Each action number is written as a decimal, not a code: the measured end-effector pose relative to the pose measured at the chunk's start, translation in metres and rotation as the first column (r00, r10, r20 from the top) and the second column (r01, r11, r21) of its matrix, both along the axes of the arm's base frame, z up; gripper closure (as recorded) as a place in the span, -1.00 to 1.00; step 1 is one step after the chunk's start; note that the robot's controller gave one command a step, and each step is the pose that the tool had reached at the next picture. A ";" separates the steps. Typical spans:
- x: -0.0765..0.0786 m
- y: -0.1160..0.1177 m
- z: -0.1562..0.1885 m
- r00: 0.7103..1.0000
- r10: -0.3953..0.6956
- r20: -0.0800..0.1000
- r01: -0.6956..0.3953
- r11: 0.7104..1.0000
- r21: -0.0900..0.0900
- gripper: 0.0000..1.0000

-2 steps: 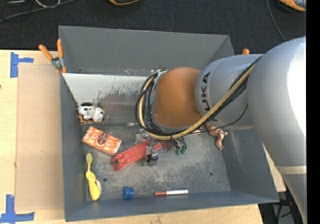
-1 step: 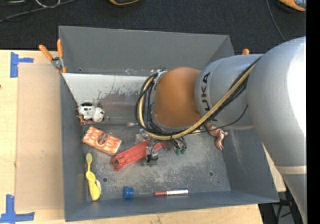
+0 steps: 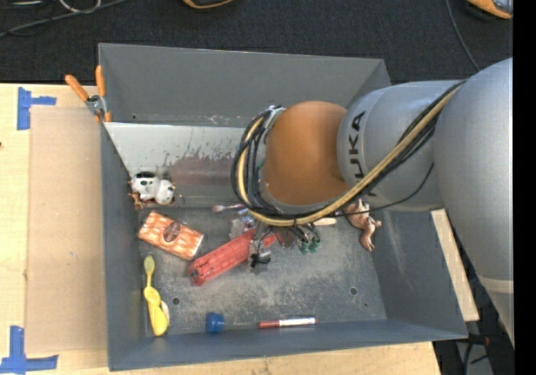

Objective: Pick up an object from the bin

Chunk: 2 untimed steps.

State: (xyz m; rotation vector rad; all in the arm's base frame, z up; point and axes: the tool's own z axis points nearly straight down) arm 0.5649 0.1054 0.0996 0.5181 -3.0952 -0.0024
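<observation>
A KUKA iiwa arm reaches into a grey metal bin of loose things, seen from above; clock directions are read from the middle of the bin floor.

At 10 o'clock, against the back wall, lies a small white-and-black toy animal. At 8 o'clock, along the left wall, a yellow toothbrush-like stick lies lengthwise. Just behind it, at 9 o'clock, an orange patterned packet lies flat and somewhat askew, apart from the toy and the stick. A small blue cap sits at 7 o'clock near the front wall.

Near the centre a long red ribbed bar lies slantwise, its left end lower and its right end raised toward 3 o'clock. The jaws hang at that right end, under the wrist's round orange cover, which is looped with black and yellow cables. The cover hides much of them, so one cannot tell whether the jaws are spread, pressed together or pinching the bar; dark metal parts meet the bar's tip.

At 6 o'clock a slim red-and-white pen lies along the front wall. A small green piece sits just right of the jaws, and a brown toy figure stands at 3 o'clock beneath the arm.
</observation>
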 end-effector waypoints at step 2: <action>-0.002 0.000 0.039 1.000 0.000 -0.008 0.000 1.000 -0.001 1.00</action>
